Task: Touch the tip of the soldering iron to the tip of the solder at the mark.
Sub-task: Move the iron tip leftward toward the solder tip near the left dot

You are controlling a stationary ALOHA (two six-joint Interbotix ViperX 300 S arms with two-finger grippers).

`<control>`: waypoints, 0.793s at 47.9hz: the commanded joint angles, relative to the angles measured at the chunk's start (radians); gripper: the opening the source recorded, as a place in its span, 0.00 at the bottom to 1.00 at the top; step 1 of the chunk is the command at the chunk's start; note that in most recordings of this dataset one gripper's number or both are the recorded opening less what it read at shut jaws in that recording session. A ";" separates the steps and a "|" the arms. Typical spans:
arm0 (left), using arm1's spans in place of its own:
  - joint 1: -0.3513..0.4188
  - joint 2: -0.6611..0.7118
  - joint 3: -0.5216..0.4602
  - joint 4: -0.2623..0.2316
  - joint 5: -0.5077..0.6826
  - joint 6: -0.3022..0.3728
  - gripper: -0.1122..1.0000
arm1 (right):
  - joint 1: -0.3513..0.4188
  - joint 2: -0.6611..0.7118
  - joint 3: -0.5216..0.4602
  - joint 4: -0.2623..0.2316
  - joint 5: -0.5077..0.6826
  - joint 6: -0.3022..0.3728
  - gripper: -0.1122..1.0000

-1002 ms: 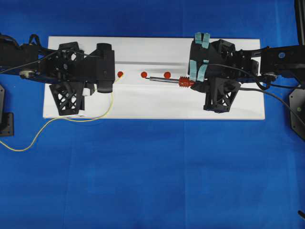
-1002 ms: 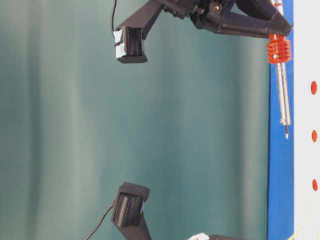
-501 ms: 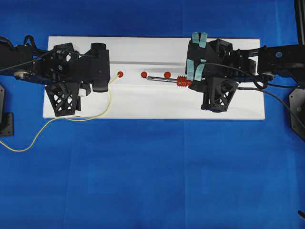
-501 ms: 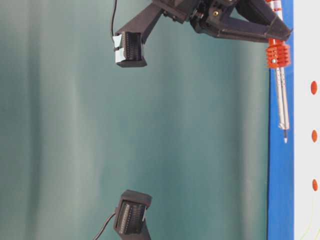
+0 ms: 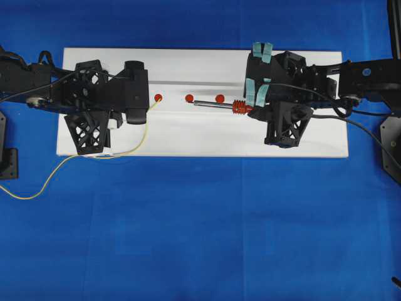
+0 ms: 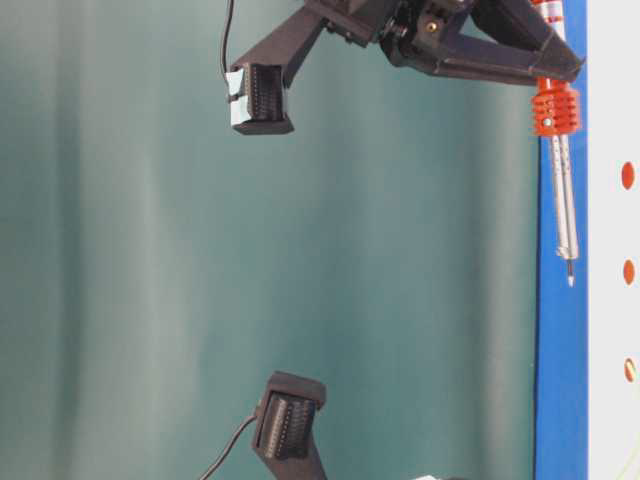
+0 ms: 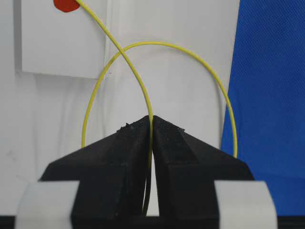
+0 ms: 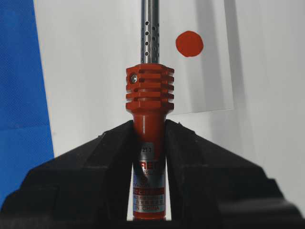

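My left gripper (image 5: 145, 108) is shut on the yellow solder (image 5: 148, 128), whose short free end reaches the leftmost red mark (image 5: 158, 98). In the left wrist view my gripper (image 7: 151, 119) pinches the solder (image 7: 138, 81), which runs up to that mark (image 7: 66, 4). My right gripper (image 5: 252, 108) is shut on the orange-red handle of the soldering iron (image 5: 240, 108). Its shaft points left and its tip (image 5: 195, 103) is beside the middle mark (image 5: 189, 98). The right wrist view shows my gripper (image 8: 149, 126) on the iron (image 8: 149, 95). The iron (image 6: 565, 210) hovers just above the board.
A white board (image 5: 188, 138) lies on blue cloth and carries three red marks in a row, the third (image 5: 220, 98) above the iron's shaft. The rest of the solder loops off the board's front edge to the far left (image 5: 25, 195). The iron's black cord (image 5: 369, 128) trails right.
My left gripper drew back left, then came right again, bringing the solder's end to the leftmost mark. My right gripper moved the iron slightly left, then held still.
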 commanded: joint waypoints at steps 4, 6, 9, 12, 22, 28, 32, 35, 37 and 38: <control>-0.002 -0.012 -0.008 0.000 0.006 -0.003 0.11 | -0.002 -0.009 -0.023 -0.003 -0.009 -0.002 0.16; -0.002 -0.012 -0.008 0.000 0.011 -0.005 0.11 | -0.002 -0.009 -0.023 -0.003 -0.009 -0.002 0.16; -0.002 -0.014 -0.008 -0.002 0.017 -0.005 0.11 | -0.002 -0.009 -0.025 -0.003 -0.009 -0.002 0.16; -0.002 -0.014 -0.009 0.000 0.023 -0.005 0.11 | -0.002 -0.009 -0.025 -0.002 -0.009 -0.002 0.16; -0.002 -0.012 -0.014 -0.002 0.026 -0.005 0.11 | -0.006 0.006 -0.044 -0.003 -0.005 -0.002 0.16; -0.002 -0.012 -0.012 -0.002 0.026 -0.006 0.11 | -0.015 0.046 -0.091 -0.011 0.011 -0.003 0.16; -0.002 -0.012 -0.012 0.000 0.026 -0.006 0.11 | -0.018 0.081 -0.137 -0.031 0.034 -0.003 0.16; -0.002 -0.012 -0.012 0.000 0.026 -0.008 0.11 | -0.020 0.107 -0.173 -0.044 0.054 -0.002 0.16; -0.002 -0.012 -0.012 0.000 0.026 -0.008 0.11 | -0.020 0.126 -0.195 -0.054 0.067 -0.002 0.16; -0.002 -0.012 -0.014 0.000 0.026 -0.008 0.11 | -0.020 0.133 -0.207 -0.057 0.075 -0.002 0.16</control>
